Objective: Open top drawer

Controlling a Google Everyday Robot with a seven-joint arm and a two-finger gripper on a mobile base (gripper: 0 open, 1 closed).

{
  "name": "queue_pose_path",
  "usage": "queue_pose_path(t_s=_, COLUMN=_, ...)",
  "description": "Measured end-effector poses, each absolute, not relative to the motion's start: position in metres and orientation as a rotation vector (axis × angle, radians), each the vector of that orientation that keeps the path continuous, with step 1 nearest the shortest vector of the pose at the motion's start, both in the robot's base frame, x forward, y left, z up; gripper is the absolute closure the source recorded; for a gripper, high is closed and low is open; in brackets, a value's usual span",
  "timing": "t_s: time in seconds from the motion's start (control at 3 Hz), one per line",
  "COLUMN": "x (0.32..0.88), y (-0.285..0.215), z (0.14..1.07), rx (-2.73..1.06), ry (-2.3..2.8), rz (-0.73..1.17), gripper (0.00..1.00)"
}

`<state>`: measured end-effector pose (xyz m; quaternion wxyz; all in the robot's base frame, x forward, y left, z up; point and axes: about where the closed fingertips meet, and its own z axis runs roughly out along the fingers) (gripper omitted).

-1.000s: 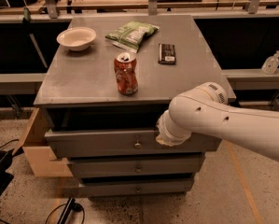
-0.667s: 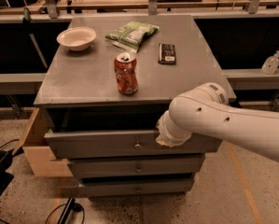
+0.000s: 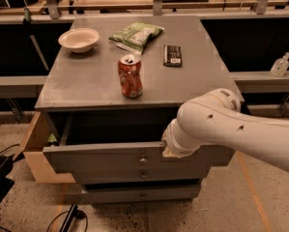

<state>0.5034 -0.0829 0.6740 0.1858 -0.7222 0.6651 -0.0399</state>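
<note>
Three drawers (image 3: 115,176), one can (image 3: 130,76), one bowl (image 3: 79,38), one snack bag (image 3: 136,34), one hand (image 3: 170,146) at top drawer (image 3: 100,158).

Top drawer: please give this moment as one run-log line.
top drawer: partly open | end effector: at its front's upper edge, right of knob

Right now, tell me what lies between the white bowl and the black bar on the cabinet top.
In the camera view, the green snack bag lies between them; the gripper is at the top drawer's front edge.

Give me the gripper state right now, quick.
Gripper: at the upper edge of the top drawer front, right of its knob; open, closed or holding cannot be told, the arm covers it.
</note>
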Motion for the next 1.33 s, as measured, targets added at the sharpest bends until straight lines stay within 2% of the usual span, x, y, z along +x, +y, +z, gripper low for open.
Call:
queue_pose_path(t_s=0.33, x=0.502, y=-0.083, z=0.679, rx=-2.036, ry=1.873, rz=-0.11, gripper=1.0)
queue_pose_path(t_s=0.67, x=0.463, y=-0.084, z=0.681, rx=-2.107, ry=1.854, rz=-0.053, gripper=1.0)
queue_pose_path(t_s=1.33, x=0.463, y=-0.084, z=0.681, rx=-2.107, ry=1.854, rz=-0.053, gripper=1.0)
